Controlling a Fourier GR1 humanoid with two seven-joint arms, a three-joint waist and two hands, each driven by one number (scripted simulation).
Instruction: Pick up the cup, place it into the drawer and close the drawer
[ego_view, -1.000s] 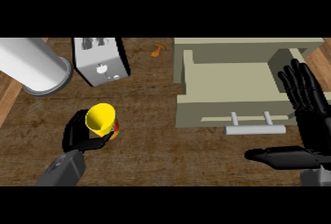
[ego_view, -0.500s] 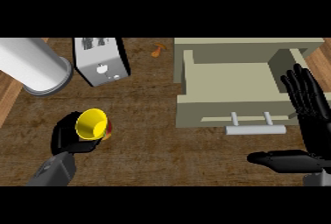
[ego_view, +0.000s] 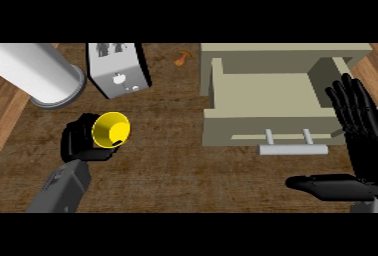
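Cup (ego_view: 111, 130), yellow, sits in the left hand (ego_view: 83, 140), whose black fingers curl round its far side and base; it shows over the brown counter (ego_view: 170, 170) at the view's left, below the white toaster-like appliance (ego_view: 118, 70) and well apart from the drawer (ego_view: 269, 102). The cup lies tipped: its open mouth faces up and toward the viewer, its long axis leaning from the palm at the left toward the right. The right hand (ego_view: 354, 125) rests at the right edge by the drawer, fingers straight and up, thumb out, holding nothing. The drawer stands pulled open, handle (ego_view: 293, 148) toward the robot. Judgement: the step in hand is the carry. It would be done well by travelling rightward above the drawer's near wall, bringing the cup upright before lowering, and releasing only once it is inside the walls.
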